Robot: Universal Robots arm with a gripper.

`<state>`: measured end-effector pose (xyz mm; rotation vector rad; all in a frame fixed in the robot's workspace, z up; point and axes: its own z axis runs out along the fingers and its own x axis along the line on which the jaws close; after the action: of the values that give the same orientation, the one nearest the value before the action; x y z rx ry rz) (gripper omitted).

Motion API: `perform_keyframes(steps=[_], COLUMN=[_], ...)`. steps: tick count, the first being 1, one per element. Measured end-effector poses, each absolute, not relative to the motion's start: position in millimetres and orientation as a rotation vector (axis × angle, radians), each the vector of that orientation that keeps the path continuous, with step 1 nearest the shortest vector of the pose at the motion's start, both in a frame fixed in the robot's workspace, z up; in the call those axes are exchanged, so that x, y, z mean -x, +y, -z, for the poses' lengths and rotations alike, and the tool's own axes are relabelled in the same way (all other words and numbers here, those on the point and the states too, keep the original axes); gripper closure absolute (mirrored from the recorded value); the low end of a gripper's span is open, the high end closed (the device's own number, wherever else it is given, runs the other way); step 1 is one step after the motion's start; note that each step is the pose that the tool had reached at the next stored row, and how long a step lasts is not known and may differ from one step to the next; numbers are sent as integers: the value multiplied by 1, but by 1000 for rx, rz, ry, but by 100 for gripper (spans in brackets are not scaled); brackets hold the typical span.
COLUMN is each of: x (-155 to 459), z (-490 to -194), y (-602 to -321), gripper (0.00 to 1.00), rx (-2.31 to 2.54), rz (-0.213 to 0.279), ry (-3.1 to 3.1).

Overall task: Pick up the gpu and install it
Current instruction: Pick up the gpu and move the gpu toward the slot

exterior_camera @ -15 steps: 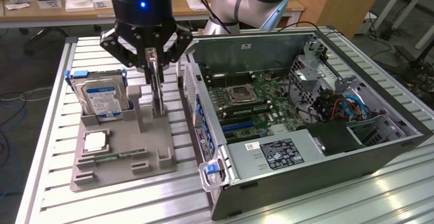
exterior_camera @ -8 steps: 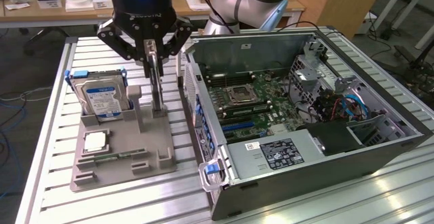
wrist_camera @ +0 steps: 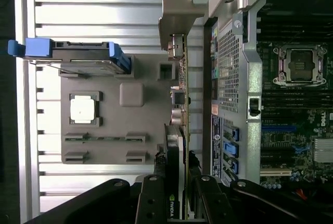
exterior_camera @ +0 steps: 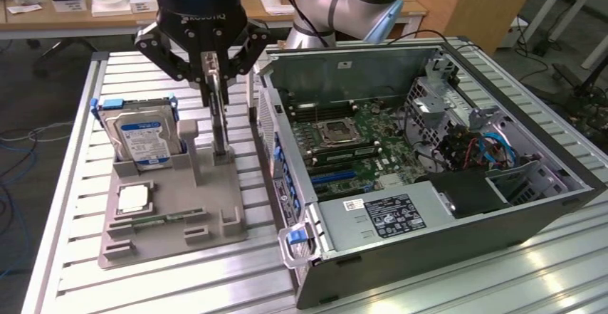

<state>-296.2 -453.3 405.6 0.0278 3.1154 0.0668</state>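
The gpu (exterior_camera: 221,118) stands upright and edge-on over the grey holder (exterior_camera: 181,218), a thin card whose lower end meets the holder's slot. My gripper (exterior_camera: 215,82) comes down from above and is shut on the card's upper part, one finger on each face. In the wrist view the gpu (wrist_camera: 182,99) runs as a narrow green edge away from my gripper (wrist_camera: 179,148). Its silver end bracket (wrist_camera: 177,13) is at the far end and its black cooler lies against one finger (wrist_camera: 167,151). I cannot tell whether the card has lifted clear of the slot.
A hard drive (exterior_camera: 142,137) with blue rails stands in the holder on the exterior view's left, with a square processor chip (exterior_camera: 135,199) and a memory stick (exterior_camera: 156,220) lying nearer the front. The open computer case (exterior_camera: 285,150) with its motherboard (exterior_camera: 357,147) lies close on the exterior view's right.
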Motion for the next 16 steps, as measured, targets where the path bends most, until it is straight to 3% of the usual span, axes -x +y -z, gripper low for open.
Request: perform_keyframes(steps=[16], x=[296], z=[-406], y=[-451], gripper=[73], rx=[-27], rz=[-30], ry=[3116])
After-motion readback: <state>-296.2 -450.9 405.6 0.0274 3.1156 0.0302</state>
